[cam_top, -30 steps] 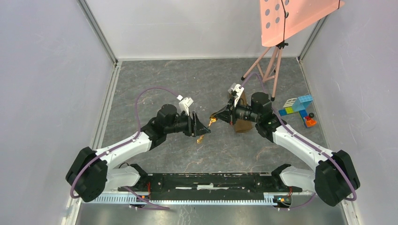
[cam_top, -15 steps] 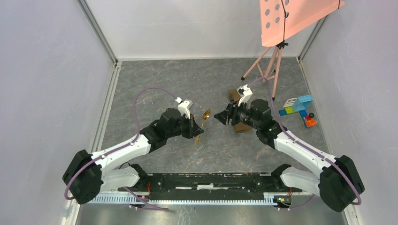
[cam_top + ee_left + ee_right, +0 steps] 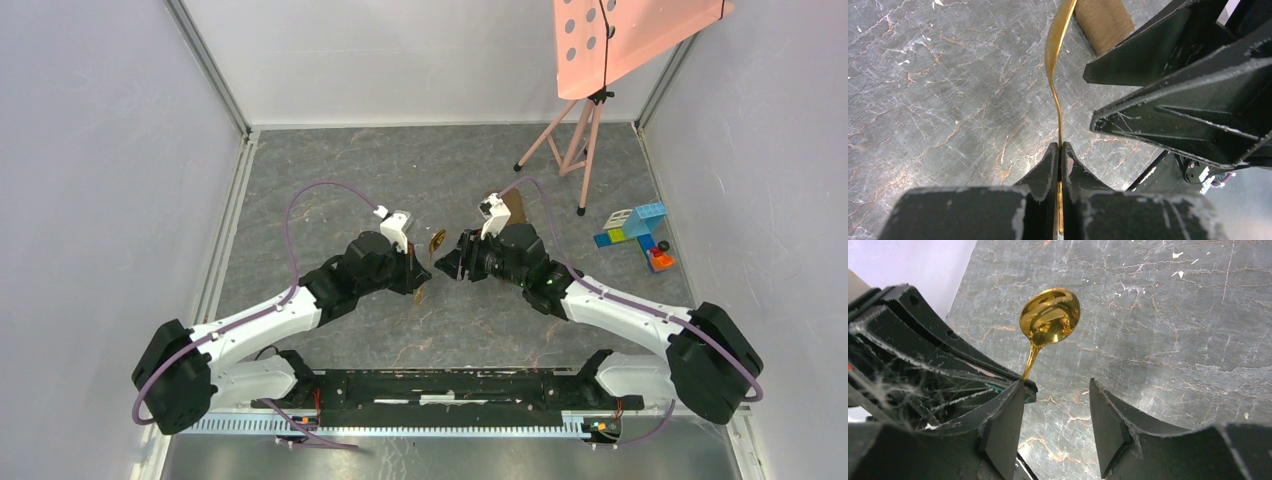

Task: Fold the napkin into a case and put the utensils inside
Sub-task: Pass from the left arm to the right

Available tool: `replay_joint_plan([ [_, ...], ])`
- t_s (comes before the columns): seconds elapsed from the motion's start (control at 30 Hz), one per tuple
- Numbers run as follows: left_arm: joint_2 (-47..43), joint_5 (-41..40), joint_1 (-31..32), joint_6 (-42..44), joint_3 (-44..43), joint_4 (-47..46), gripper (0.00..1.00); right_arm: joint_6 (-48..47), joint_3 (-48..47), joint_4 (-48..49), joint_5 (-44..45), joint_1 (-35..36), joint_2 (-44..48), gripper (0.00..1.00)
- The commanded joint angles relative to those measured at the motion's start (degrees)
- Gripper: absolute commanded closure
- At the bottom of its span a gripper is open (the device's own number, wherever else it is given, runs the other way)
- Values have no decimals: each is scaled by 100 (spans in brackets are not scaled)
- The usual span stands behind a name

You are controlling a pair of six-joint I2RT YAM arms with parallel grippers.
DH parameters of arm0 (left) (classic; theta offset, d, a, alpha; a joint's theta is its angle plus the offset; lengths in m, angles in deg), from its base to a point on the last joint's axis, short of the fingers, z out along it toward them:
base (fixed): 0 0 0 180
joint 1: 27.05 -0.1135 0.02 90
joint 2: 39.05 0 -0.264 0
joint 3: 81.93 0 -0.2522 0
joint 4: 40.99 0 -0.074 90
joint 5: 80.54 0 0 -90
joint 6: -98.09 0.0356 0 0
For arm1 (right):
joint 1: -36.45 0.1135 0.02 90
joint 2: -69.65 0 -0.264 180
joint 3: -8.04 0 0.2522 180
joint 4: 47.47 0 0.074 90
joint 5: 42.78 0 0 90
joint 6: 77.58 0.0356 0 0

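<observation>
Item: gold spoon (image 3: 1050,316), handle pinched tight in left gripper (image 3: 1060,152); right gripper (image 3: 1057,387), jaws spread, facing the bowl: hand-over likely, best closing squarely on the neck before left releases

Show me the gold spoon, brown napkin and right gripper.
gold spoon (image 3: 1050,316): right wrist view, its bowl.
brown napkin (image 3: 1105,22): left wrist view, its visible end.
right gripper (image 3: 1055,385): right wrist view, between its fingertips.
</observation>
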Motion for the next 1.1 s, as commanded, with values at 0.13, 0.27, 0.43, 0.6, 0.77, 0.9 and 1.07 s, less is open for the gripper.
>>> replay_joint_plan([
  [0.13,43,-217,108,209,-212,-135,98,371,-304,674,319,214,-324,47],
  [0.27,103,-206,153,197,-205,-189,98,439,-345,807,390,267,-441,49],
  [0.43,147,-242,190,151,-202,-208,98,453,-402,799,467,277,-543,57],
  [0.6,201,-254,210,132,-214,-214,98,464,-376,818,487,275,-610,68],
  [0.77,296,-270,236,113,-279,-376,98,505,-359,842,445,285,-690,69],
  [0.9,322,-271,254,141,-327,-373,98,530,-306,924,408,290,-709,69],
  [1.07,384,-377,250,147,-377,-374,98,525,-293,946,373,300,-769,72],
])
